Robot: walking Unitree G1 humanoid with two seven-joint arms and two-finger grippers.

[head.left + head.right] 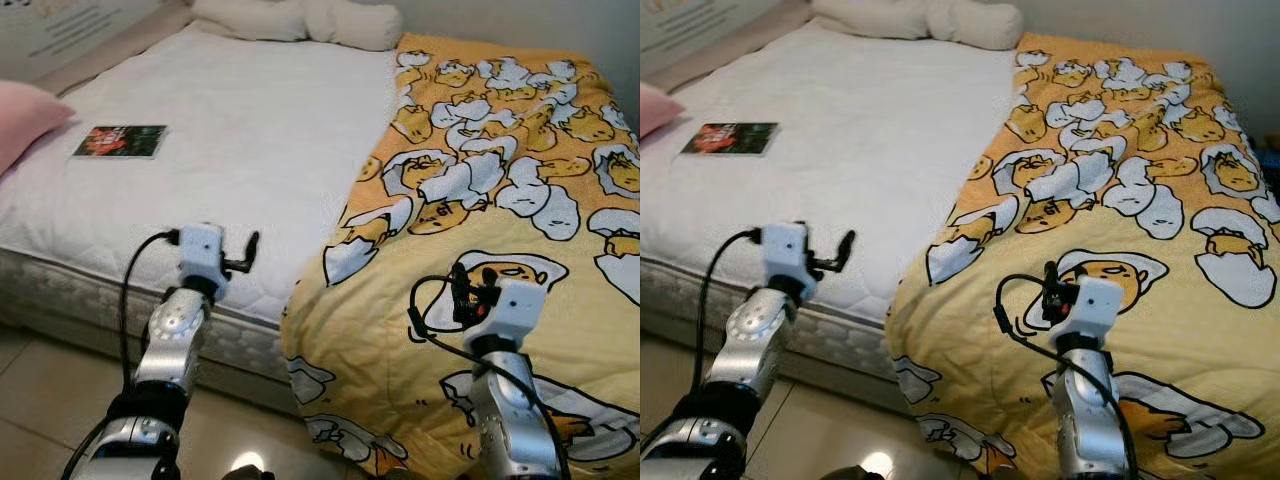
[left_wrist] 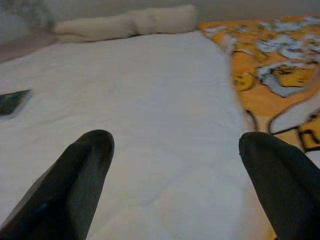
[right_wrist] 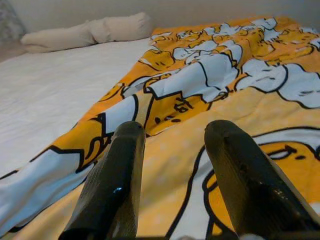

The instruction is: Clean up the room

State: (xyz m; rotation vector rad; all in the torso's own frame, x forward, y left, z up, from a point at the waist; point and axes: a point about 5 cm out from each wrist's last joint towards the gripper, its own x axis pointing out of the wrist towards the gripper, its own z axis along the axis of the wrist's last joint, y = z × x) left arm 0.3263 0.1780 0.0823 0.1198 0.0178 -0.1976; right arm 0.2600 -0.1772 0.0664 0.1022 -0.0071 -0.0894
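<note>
Right hand [image 3: 172, 165]: two black fingers parted to a middling gap, empty, held low over the near end of the blanket; silver forearm raised from below, wrist pointing up the bed.
Left hand [image 2: 175, 185]: fingers spread wide, empty, poised above the near edge of the bare mattress; forearm lifted beside the bed front, wrist level.
Blanket: orange-yellow quilted blanket [image 1: 500, 200] printed with white-and-yellow cartoon egg figures; covers the right half of the bed and hangs over the foot toward the floor; its inner edge runs in a wavy line down the middle.
Handling, blanket: judged soft, limp and light for its bulk; will sag and drag when lifted. Best taken at the loose inner edge or the near corner, pinching a fold of cloth.
Mattress: white quilted mattress [image 1: 230, 140], left half uncovered.
Book: thin dark-covered book with a red picture [image 1: 120, 141], lying flat on the left of the mattress, well apart from both hands. Judged stiff and light; take by an edge.
Pillows: long cream bolster [image 1: 300, 18] across the head; pink pillow [image 1: 25, 120] at the far left edge.
Floor: pale tiles [image 1: 50, 400] below the bed front.
</note>
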